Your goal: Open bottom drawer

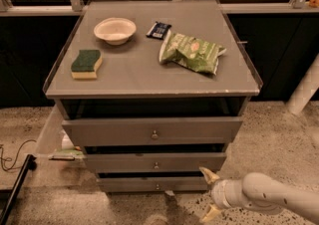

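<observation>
The grey cabinet has three drawers stacked in front. The bottom drawer [149, 184] has the slimmest front panel with a small metal knob [157, 186] at its centre, and its front is flush with the two above. The middle drawer [154, 162] and the tall top drawer [152, 130] are shut too, in line with it. My gripper [209, 195] is low at the right, just past the bottom drawer's right end, near the floor. Its two pale fingers [208, 173] are spread apart and hold nothing.
On the cabinet top [139, 69] lie a white bowl [114, 30], a green-and-yellow sponge [86, 63], a green chip bag [192, 52] and a dark snack packet [158, 30]. A black cable [12, 155] and a dark bar [15, 189] are on the floor at left.
</observation>
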Motion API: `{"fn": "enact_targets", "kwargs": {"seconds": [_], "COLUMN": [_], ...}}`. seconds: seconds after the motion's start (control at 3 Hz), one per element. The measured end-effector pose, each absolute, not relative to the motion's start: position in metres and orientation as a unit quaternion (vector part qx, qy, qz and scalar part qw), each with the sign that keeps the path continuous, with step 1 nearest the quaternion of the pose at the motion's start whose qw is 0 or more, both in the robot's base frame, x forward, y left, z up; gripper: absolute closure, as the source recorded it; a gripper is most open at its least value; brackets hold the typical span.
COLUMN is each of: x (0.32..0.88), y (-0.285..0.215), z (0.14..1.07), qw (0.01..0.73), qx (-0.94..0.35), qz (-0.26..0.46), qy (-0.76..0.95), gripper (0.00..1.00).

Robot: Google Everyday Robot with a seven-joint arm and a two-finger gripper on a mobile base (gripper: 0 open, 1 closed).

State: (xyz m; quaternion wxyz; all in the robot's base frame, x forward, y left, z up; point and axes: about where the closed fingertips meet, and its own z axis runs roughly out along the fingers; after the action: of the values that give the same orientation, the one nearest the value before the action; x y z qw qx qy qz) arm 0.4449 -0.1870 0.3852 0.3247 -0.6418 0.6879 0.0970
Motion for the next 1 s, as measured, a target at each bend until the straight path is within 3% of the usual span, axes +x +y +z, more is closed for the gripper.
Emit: {"fn": "enact_targets", "kwargs": {"seconds": [1.0], "x": [0.467], "y": [-0.203], "z": [0.257], "qw": [0.317], "qx": [-0.641], "qz": [0.091], "qy": [0.693], "gripper": [0.00]}}
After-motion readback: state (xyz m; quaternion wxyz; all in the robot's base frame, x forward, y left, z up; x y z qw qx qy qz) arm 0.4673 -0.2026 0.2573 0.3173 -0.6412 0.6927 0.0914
